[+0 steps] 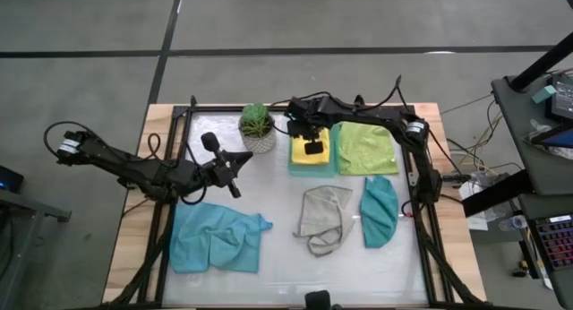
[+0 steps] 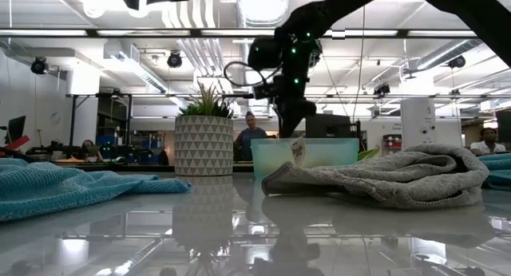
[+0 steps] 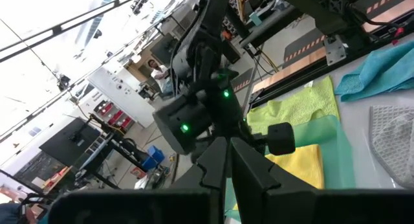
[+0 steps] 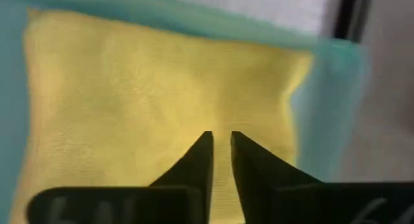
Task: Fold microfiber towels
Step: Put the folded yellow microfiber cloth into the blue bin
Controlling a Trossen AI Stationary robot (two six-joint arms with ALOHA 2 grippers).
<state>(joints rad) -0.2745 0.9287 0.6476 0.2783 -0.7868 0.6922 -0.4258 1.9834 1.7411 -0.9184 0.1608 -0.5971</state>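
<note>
A folded yellow towel (image 1: 304,158) (image 4: 129,88) lies in the mint-green tray (image 1: 335,168) (image 2: 327,152) at the far middle. My right gripper (image 1: 312,149) (image 4: 222,136) points steeply down over it, its fingers a narrow gap apart with nothing between them. A lime green towel (image 1: 367,147) lies flat beside the tray. A folded teal towel (image 1: 379,211), a crumpled grey towel (image 1: 324,219) (image 2: 399,176) and a spread light blue towel (image 1: 215,238) lie nearer. My left gripper (image 1: 242,159) (image 3: 228,160) hovers shut at the left, holding nothing. My right gripper comes at the yellow towel's middle (image 4: 220,114) from above. Whether its fingertips touch the cloth, I cannot tell.
A small potted plant (image 1: 258,126) (image 2: 204,136) stands left of the tray. Black frame rails (image 1: 421,176) run along the table's right and left sides. Bare tabletop lies between the plant and the light blue towel.
</note>
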